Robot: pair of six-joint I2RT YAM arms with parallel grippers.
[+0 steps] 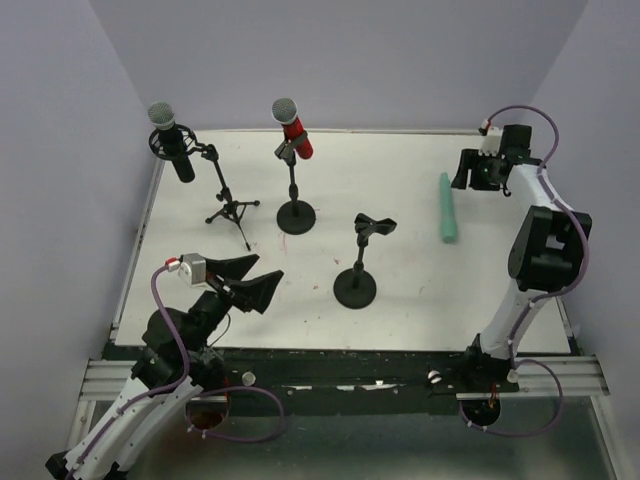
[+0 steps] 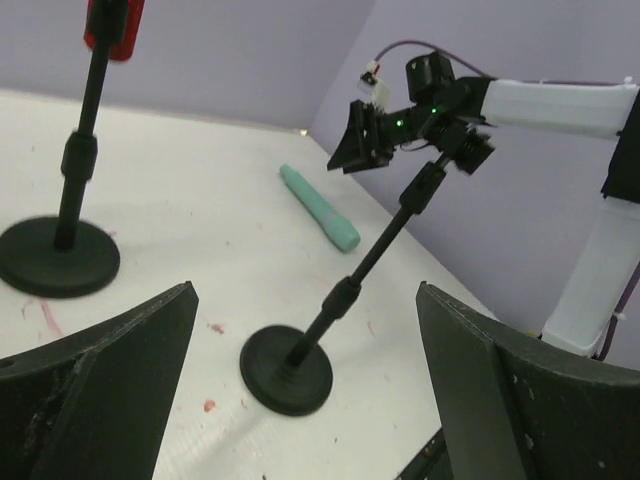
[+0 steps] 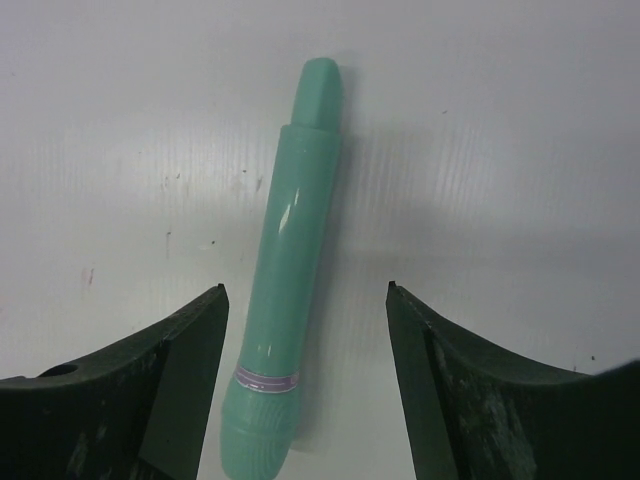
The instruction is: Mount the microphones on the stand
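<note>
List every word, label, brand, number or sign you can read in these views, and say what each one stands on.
No text can be read in any view.
mint-green microphone: a pale band circles it near one end; any print on it is too blurred to read.
black microphone: no legible marking, too small to tell.
red microphone: no legible marking, too small to tell.
</note>
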